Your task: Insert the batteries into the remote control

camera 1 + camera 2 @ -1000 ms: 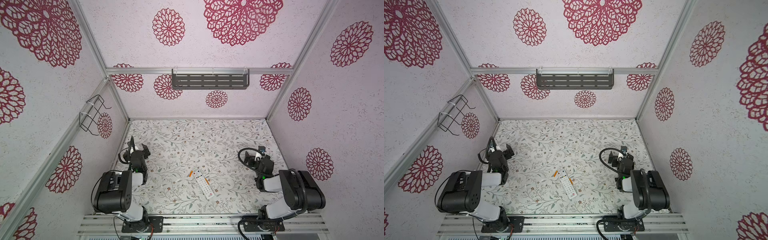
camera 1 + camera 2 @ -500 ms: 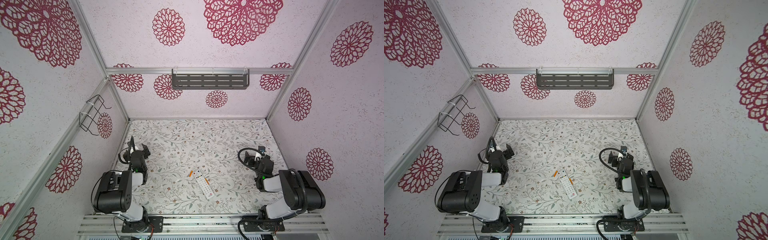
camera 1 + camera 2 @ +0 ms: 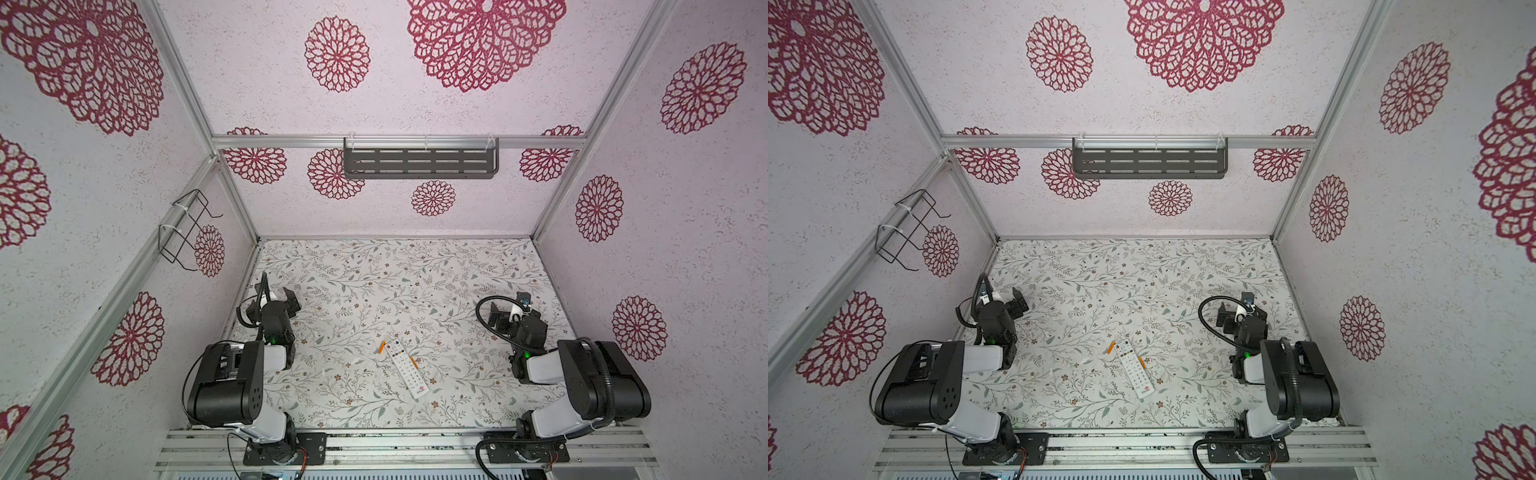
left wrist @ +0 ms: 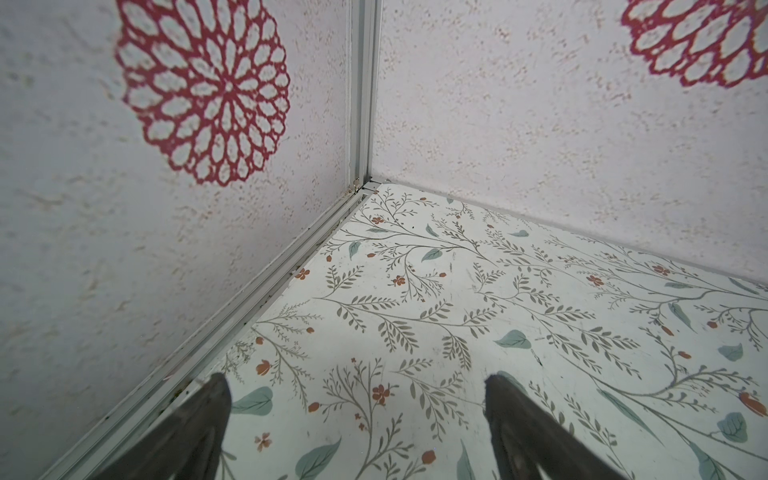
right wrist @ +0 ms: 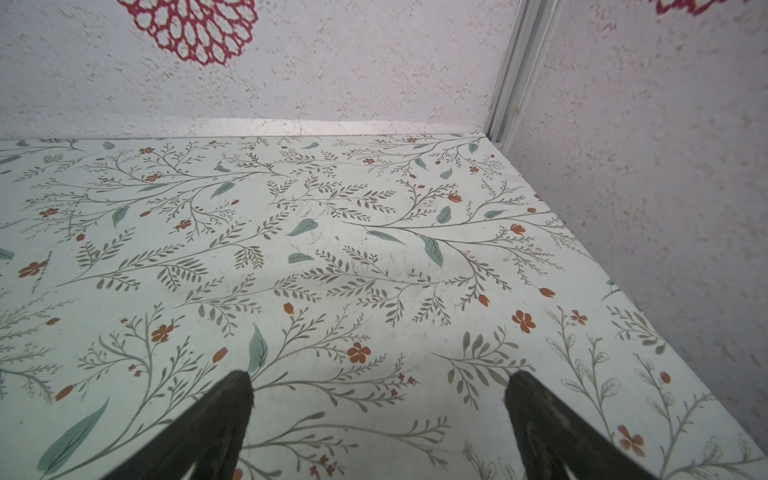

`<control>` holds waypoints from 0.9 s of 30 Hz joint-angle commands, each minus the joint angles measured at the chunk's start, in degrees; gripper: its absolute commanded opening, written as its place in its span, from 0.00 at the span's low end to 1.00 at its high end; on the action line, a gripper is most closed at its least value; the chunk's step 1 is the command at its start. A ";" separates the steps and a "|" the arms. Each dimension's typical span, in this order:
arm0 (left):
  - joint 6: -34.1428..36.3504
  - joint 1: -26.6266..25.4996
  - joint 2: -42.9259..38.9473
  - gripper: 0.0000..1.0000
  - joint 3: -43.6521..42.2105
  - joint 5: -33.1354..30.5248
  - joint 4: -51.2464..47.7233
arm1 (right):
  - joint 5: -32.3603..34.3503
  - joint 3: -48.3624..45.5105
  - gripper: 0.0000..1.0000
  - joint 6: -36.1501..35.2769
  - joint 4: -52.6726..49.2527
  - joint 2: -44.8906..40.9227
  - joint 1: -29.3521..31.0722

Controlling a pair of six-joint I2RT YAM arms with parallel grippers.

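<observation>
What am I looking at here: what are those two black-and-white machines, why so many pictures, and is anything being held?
Those are two robot arms, the left arm and the right arm, each ending in a two-fingered gripper. Two pictures look down from overhead and show nearly the same scene. The other two come from wrist cameras, looking past the left gripper and right gripper at the table. On it lies a white remote, buttons up, with an orange battery on one side and a second battery on the other. Both grippers are open and hold nothing.
</observation>
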 commanded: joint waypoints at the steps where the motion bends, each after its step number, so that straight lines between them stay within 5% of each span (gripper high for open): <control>1: 1.16 0.32 0.37 0.97 -0.19 0.32 1.30 | 0.50 1.01 0.99 0.72 2.09 -0.29 0.32; 8: 3.62 -1.56 -1.72 0.97 0.63 0.45 -1.15 | 0.44 1.00 0.99 0.72 2.06 -0.29 0.32; 14: 3.27 -3.83 -5.28 0.97 4.23 -8.59 -10.47 | 0.33 1.07 0.99 0.80 2.09 -0.28 0.31; 22: -3.94 -7.95 -8.03 0.97 16.64 -19.02 -36.75 | 0.41 0.92 0.99 0.63 2.19 -0.38 0.23; 27: -15.29 -9.54 -8.03 0.97 30.37 -17.49 -63.14 | 2.04 0.25 0.99 -2.10 1.85 -2.62 2.75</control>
